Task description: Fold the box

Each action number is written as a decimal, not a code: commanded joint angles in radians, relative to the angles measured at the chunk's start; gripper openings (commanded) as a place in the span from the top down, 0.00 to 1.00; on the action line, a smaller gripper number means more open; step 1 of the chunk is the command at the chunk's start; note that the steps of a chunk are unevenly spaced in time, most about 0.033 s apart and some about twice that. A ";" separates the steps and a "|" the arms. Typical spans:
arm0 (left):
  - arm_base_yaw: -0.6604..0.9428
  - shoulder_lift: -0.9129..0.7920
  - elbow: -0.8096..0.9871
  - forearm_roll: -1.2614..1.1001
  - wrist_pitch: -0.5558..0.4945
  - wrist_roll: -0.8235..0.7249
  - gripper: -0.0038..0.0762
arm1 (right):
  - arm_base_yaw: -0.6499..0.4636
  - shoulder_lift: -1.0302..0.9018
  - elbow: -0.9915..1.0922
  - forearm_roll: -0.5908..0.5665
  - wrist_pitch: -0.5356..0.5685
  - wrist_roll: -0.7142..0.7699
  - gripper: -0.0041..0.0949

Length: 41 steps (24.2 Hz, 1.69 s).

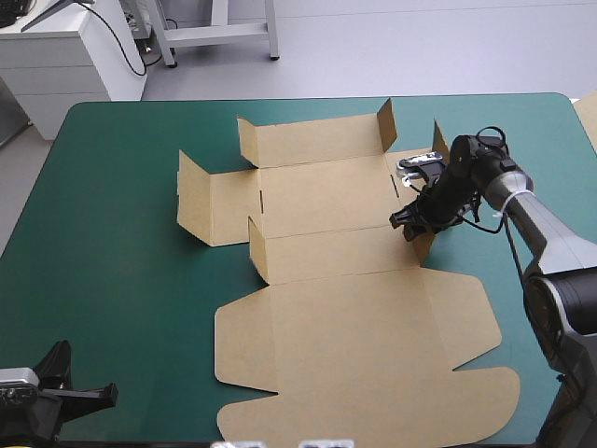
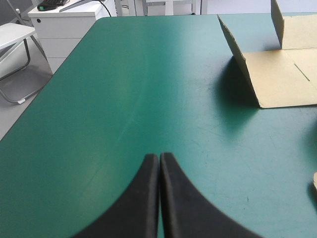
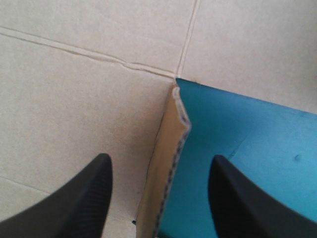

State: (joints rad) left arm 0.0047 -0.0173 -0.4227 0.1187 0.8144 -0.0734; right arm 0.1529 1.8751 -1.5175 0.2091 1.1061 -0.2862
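Observation:
The brown box (image 1: 326,252) lies as a cut sheet in the middle of the teal-green table, its far walls and left end wall raised, its big lid panel flat toward the near edge. My right gripper (image 1: 415,219) is at the box's right end, open, with the raised right flap's edge (image 3: 171,163) standing between its fingers (image 3: 74,203) untouched. My left gripper (image 1: 70,392) rests shut at the near left corner of the table; its wrist view shows the box's left wall (image 2: 245,67) far ahead.
Bare teal-green cover (image 1: 112,252) stretches left of the box. A white cabinet (image 1: 65,47) stands beyond the far left corner. A strip of pale board (image 1: 588,112) shows at the table's right edge.

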 commanded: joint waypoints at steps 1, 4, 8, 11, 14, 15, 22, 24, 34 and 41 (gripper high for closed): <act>-0.008 -0.007 -0.023 0.002 -0.074 -0.003 0.96 | -0.001 -0.044 -0.036 -0.017 0.023 0.005 0.82; -0.008 -0.007 -0.023 0.002 -0.074 -0.006 0.96 | -0.001 -0.044 -0.081 -0.037 0.040 -0.049 0.98; -0.008 -0.007 -0.023 0.002 -0.074 -0.008 0.96 | -0.001 -0.042 -0.186 -0.039 0.083 -0.294 0.98; -0.008 -0.007 -0.023 0.002 -0.074 -0.005 0.96 | -0.001 -0.039 -0.227 0.013 0.074 -0.616 0.98; -0.008 -0.007 -0.023 0.002 -0.074 -0.005 0.96 | 0.007 -0.037 -0.245 0.065 0.007 -0.941 0.98; -0.008 -0.007 -0.023 0.002 -0.074 -0.005 0.96 | 0.015 -0.030 -0.252 0.067 -0.043 -0.957 0.98; -0.008 -0.007 -0.023 0.002 -0.074 -0.005 0.96 | 0.099 0.008 -0.275 0.065 -0.176 -1.110 0.98; -0.008 -0.007 -0.023 0.002 -0.074 -0.005 0.96 | 0.132 0.024 -0.275 0.065 -0.194 -1.123 0.98; -0.008 -0.007 -0.023 0.002 -0.074 -0.005 0.96 | 0.244 0.069 -0.283 0.072 -0.287 -1.088 0.98; -0.008 -0.007 -0.023 0.002 -0.074 -0.005 0.96 | 0.256 0.069 -0.285 0.114 -0.289 -1.005 0.72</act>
State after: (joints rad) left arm 0.0047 -0.0173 -0.4227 0.1184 0.8119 -0.0734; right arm 0.4097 2.0008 -1.7658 0.2891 0.8506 -1.3383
